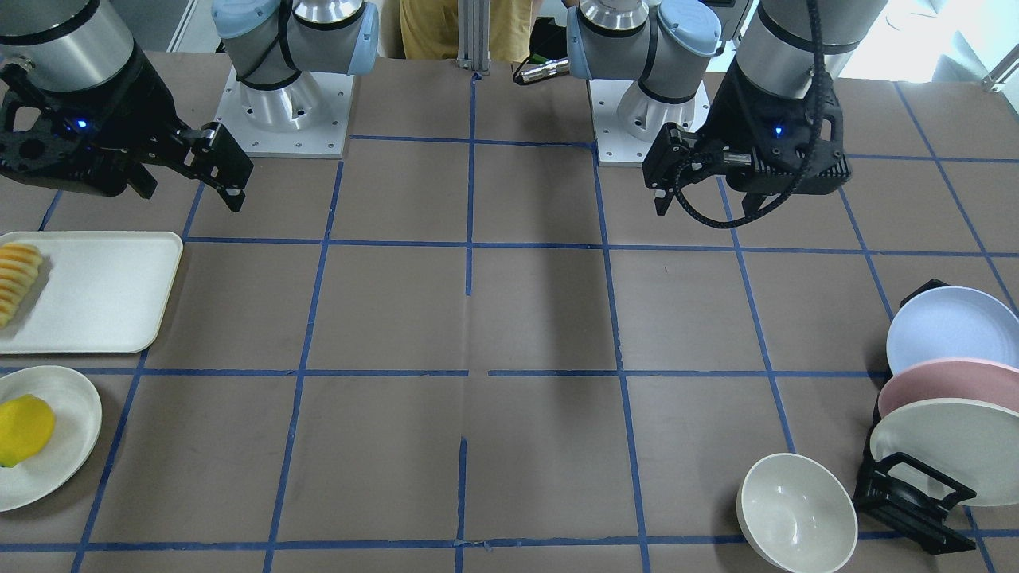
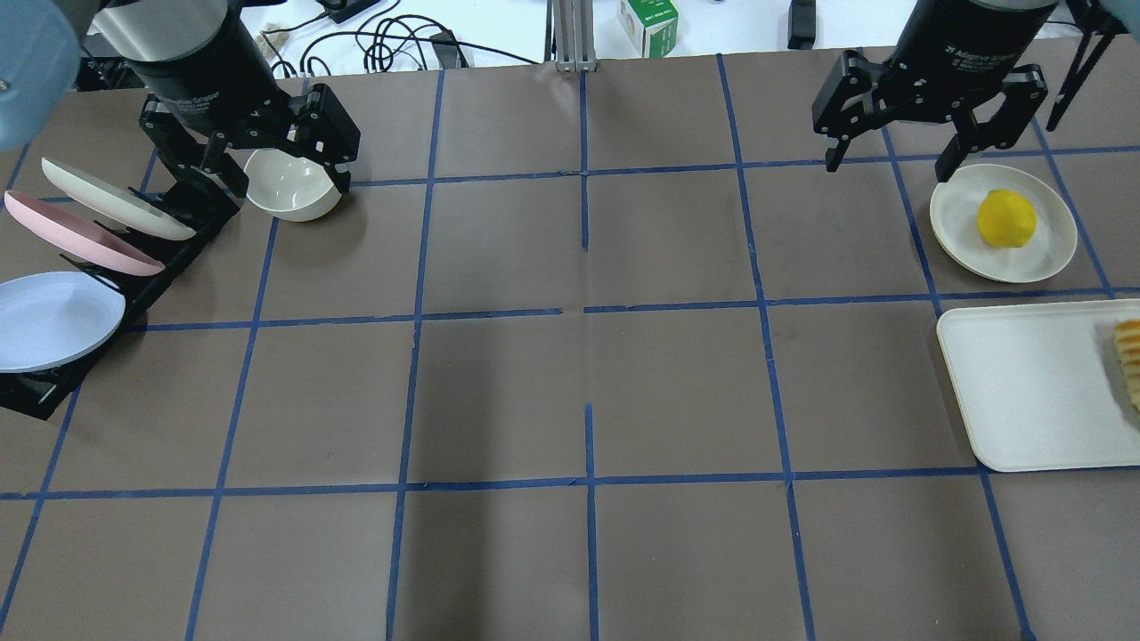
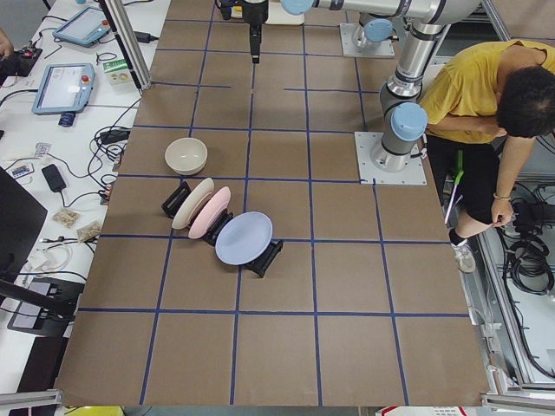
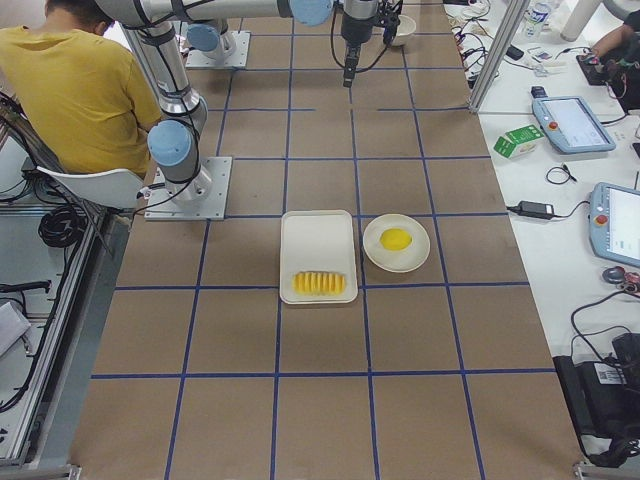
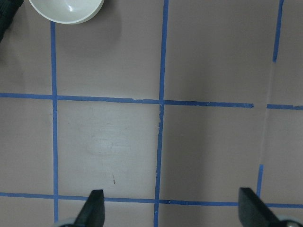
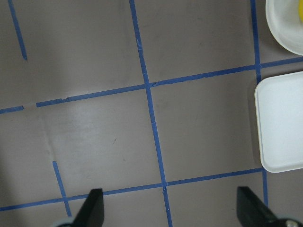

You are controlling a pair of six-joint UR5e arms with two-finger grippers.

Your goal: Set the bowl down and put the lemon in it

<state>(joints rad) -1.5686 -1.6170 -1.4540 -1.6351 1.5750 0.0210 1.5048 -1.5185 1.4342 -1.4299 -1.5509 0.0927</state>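
The off-white bowl [image 2: 289, 189] stands upright on the table at the far left, beside the plate rack; it also shows in the front view [image 1: 796, 513] and at the top of the left wrist view [image 5: 66, 9]. My left gripper [image 2: 287, 174] [image 5: 173, 208] hangs open and empty high above the table, short of the bowl. The yellow lemon [image 2: 1006, 218] lies on a flat off-white plate [image 2: 957, 214] at the far right, also in the front view [image 1: 24, 430]. My right gripper [image 2: 891, 167] is open and empty, raised beside the plate.
A black rack with blue, pink and cream plates [image 2: 62, 267] stands at the left edge next to the bowl. A white tray [image 2: 1024, 383] holding ribbed yellow-orange slices [image 2: 1129, 356] lies near the lemon's plate. Blue tape lines grid the brown table.
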